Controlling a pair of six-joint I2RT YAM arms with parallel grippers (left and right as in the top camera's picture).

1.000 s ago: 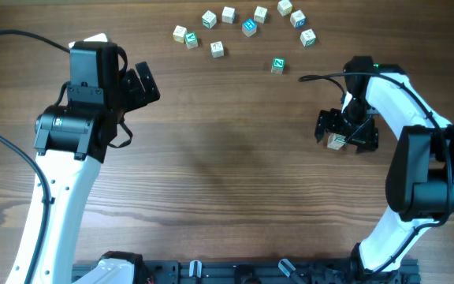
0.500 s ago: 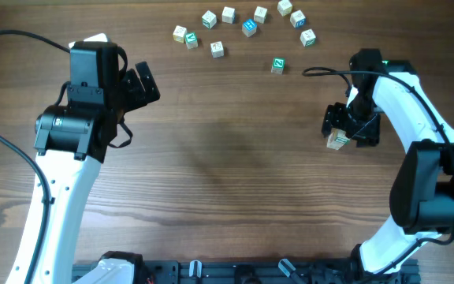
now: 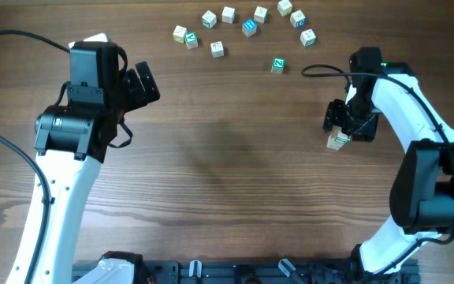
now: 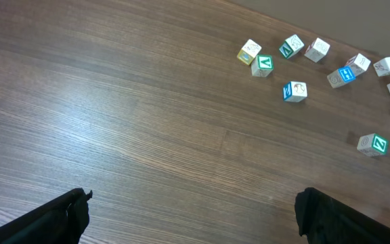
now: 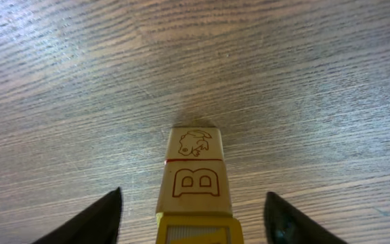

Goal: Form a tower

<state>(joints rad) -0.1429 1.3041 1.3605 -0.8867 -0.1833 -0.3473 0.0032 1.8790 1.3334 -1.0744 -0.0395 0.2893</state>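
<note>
The tower (image 3: 337, 141) stands at the right of the table. In the right wrist view the tower (image 5: 195, 181) shows a pale cube with a red B, a cube with a red animal drawing beyond it, and a yellow-edged cube (image 5: 198, 232) nearest the camera. My right gripper (image 5: 195, 220) straddles the stack, open, with a gap on each side between the fingers (image 5: 105, 218) and the cubes. From overhead the right gripper (image 3: 348, 125) hangs just above the tower. My left gripper (image 3: 143, 85) is at the far left, open and empty, and the left gripper (image 4: 195, 220) sees only bare wood between its fingers.
Several loose letter cubes (image 3: 249, 28) with teal, blue and green faces lie in an arc along the far edge, one green-faced cube (image 3: 278, 65) a little nearer. The same cubes (image 4: 294, 91) fill the upper right of the left wrist view.
The right gripper has shifted slightly toward the far edge over the tower and its jaws have narrowed around the stack. The left arm and the cubes have stayed still.
</note>
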